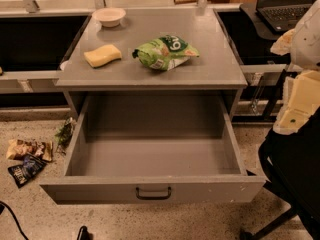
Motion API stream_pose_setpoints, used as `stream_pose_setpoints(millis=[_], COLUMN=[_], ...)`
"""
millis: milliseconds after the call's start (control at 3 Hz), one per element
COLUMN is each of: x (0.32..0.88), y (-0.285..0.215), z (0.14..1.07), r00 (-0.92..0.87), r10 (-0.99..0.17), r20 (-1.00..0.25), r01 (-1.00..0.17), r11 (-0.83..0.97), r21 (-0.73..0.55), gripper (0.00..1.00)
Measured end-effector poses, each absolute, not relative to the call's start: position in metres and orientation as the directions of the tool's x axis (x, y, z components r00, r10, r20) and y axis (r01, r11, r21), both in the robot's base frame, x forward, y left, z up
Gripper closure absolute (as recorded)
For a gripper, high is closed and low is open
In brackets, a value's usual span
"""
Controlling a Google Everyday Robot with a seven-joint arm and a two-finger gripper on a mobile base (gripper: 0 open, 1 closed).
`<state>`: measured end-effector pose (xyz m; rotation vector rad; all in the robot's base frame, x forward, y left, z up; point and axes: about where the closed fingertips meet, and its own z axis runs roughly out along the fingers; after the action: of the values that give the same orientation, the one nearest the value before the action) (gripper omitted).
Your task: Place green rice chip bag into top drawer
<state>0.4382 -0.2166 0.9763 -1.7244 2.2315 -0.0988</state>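
The grey bench fills the middle of the view, and its flat top carries the bowl, sponge and green bag. Below that top the drawer is pulled fully out towards the camera. Its inside is bare and its dark handle sits at the centre of the front panel. Standing open like this, it gives a wide, shallow target straight below the front edge of the bench top, so a drop from above should need no further opening.

The robot's pale arm enters at the right edge. The gripper hangs there beside the bench, off to the right of the drawer and well apart from the bag. It carries nothing that can be made out, and it is fully open. Parked at the side, it leaves both bag and drawer unblocked.

The bag lies flat on the bench top, right of centre and above the drawer's back wall, with its lettering upward. It is not yet picked up, so the task looks barely begun. Its crinkly, puffed body will likely give under a pinch.

The yellow sponge lies just left of the bag without touching it. A small bowl sits at the back left corner. Two small snack bags lie on the floor left of the drawer.
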Motion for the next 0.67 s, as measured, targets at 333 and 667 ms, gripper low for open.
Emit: stream_pose_setpoints(millis=[333, 667], x=[0.438, 0.454], y=[-0.217, -0.213], z=[0.976, 0.978], r00=[-0.221, -0.199], r10=[-0.953, -0.946], r20=[-0.207, -0.255], r01=[-0.931, -0.924], r11=[0.270, 0.268], r21=[-0.246, -0.271], gripper=[0.00, 0.00])
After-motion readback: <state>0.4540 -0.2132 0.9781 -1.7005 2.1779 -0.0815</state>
